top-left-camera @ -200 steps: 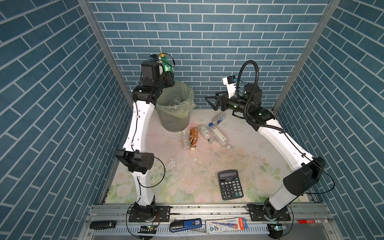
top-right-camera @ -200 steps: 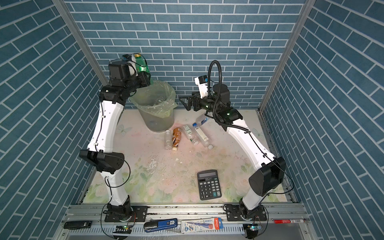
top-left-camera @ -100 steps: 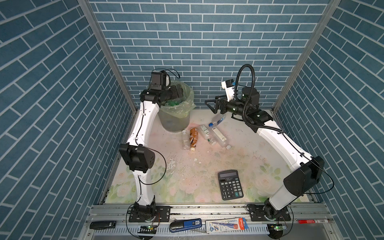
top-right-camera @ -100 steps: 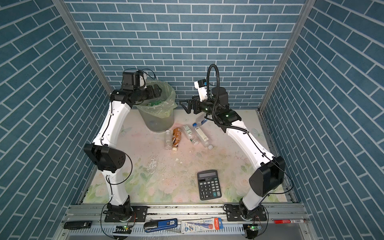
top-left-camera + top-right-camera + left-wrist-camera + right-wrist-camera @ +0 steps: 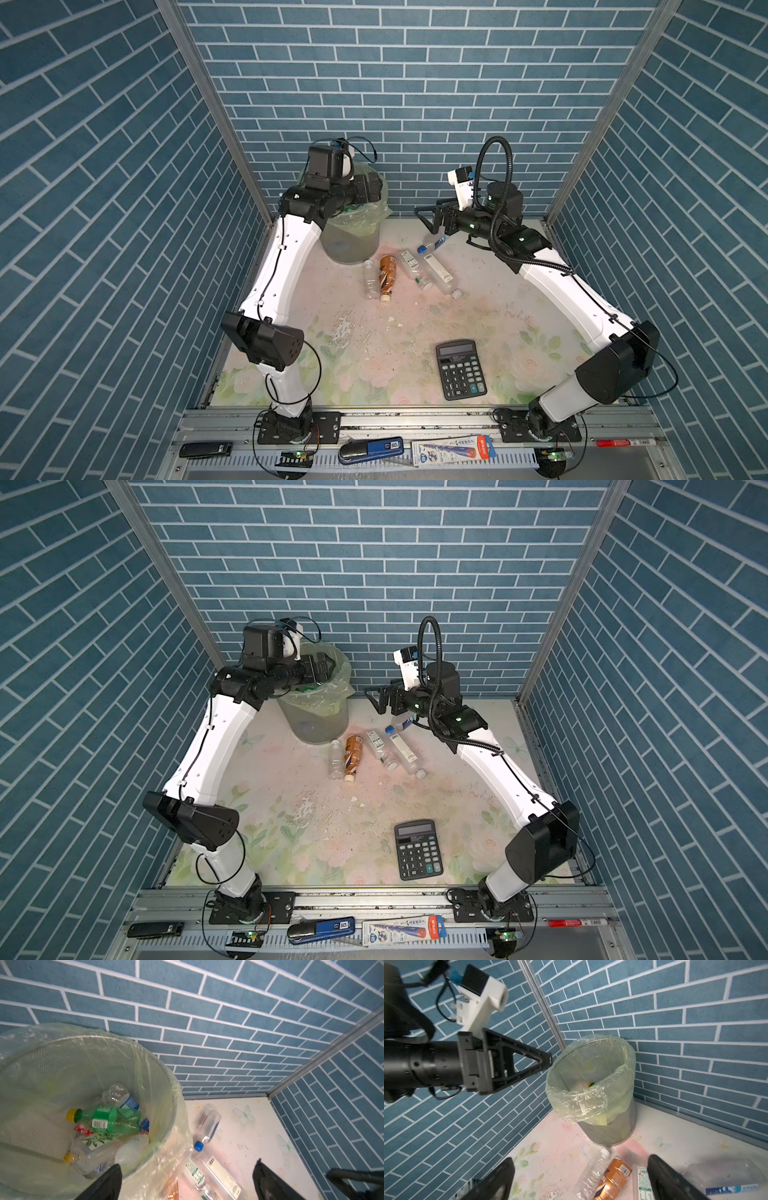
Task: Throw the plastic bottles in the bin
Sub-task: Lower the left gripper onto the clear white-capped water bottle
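Plastic bottles (image 5: 121, 1095), among them a green bottle (image 5: 104, 1121) with a white barcode label, lie inside the round grey-green bag-lined mesh bin (image 5: 353, 249); five more lie on the floral table (image 5: 374, 353) just beside it. Left jaws gape fully, empty, over the bin's rim. Right jaws, equally wide and empty, hang near the bin. The lettering on the brown plastic bottle (image 5: 612, 1178) possibly begins "NE".

Your left gripper (image 5: 326, 667) hangs right over the bin (image 5: 320, 725), so its mouth is partly blocked. Loose bottles (image 5: 353, 752) crowd the table (image 5: 291, 779) beside it, but you've got free room between them and the calculator (image 5: 417, 850).
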You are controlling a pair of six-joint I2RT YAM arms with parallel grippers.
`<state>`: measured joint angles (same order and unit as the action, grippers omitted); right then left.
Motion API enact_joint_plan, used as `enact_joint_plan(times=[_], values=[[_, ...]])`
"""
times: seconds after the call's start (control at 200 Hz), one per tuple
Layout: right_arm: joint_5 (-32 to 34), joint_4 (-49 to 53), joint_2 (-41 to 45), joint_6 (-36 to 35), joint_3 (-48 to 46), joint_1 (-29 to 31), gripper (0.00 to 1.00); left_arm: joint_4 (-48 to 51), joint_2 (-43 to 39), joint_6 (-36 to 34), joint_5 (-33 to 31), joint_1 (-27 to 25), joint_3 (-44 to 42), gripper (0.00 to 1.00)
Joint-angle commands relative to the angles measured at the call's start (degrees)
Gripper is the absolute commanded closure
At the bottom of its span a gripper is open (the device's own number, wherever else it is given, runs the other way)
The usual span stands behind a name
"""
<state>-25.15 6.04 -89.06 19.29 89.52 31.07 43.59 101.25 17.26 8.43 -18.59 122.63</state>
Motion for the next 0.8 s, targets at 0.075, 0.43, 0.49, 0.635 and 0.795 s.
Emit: enact_joint_plan(times=[0.075,0.43,0.49,0.635,0.795], values=[[2.81,2.14,4.36,1.28,-5.7,0.04,0.01,-3.89,-9.38,-2.24,-4.13,-4.59,-14.38,0.01],[6.66,5.69,7.72,-0.22,-15.83,0.0,0.01,-14.71,-21.1,6.62,-9.26,-12.82,-47.49,0.01],[7.2,5.58,8.31,-0.22,-17.31,0.04,0.01,-15.03,-21.62,9.29,-9.49,-13.09,-51.0,0.01],[7.55,5.34,9.16,0.12,-20.45,0.04,0.01,-18.19,-22.88,14.56,-13.16,-13.3,-59.29,0.01],[7.28,4.37,9.69,1.99,-23.0,0.04,0.01,-21.9,-20.61,16.04,-17.85,-13.21,-64.68,0.01]])
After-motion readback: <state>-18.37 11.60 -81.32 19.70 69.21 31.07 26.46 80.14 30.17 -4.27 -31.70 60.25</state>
